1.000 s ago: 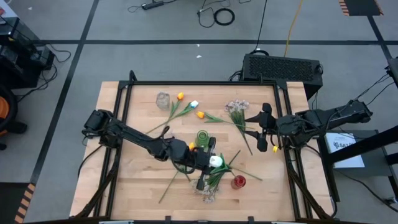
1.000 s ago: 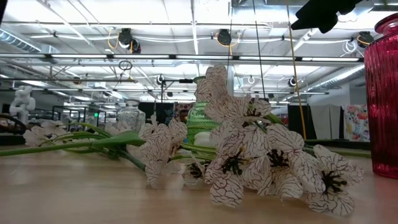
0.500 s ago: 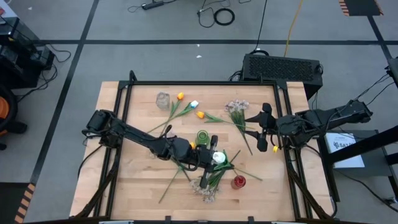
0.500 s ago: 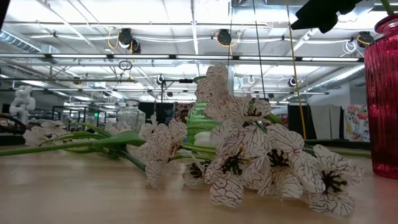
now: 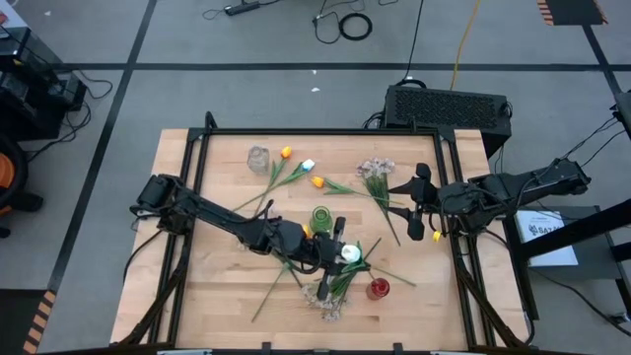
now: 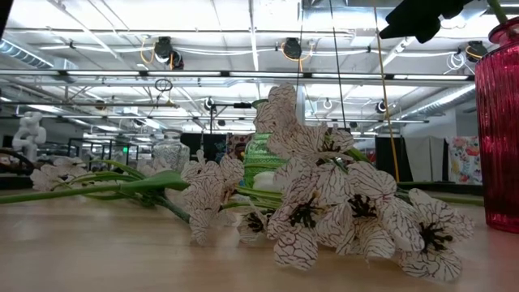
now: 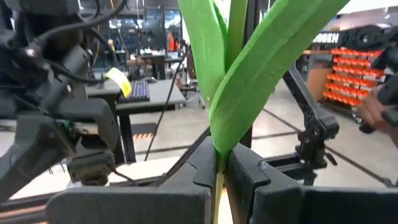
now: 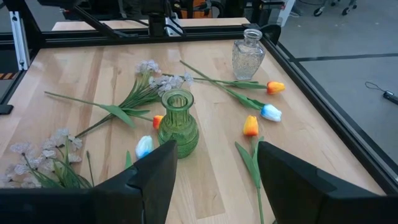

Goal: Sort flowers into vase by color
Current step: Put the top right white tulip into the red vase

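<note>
Green vase point(image 8: 177, 122), clear vase point(image 8: 248, 55): nothing inside.

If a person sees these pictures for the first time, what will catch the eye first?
Most striking is the left gripper near the table's middle, shut on a white tulip whose green stem rises between its fingers. Beside it stand a green vase and a red vase. The right gripper waits open at the right side, above loose flowers.
</note>
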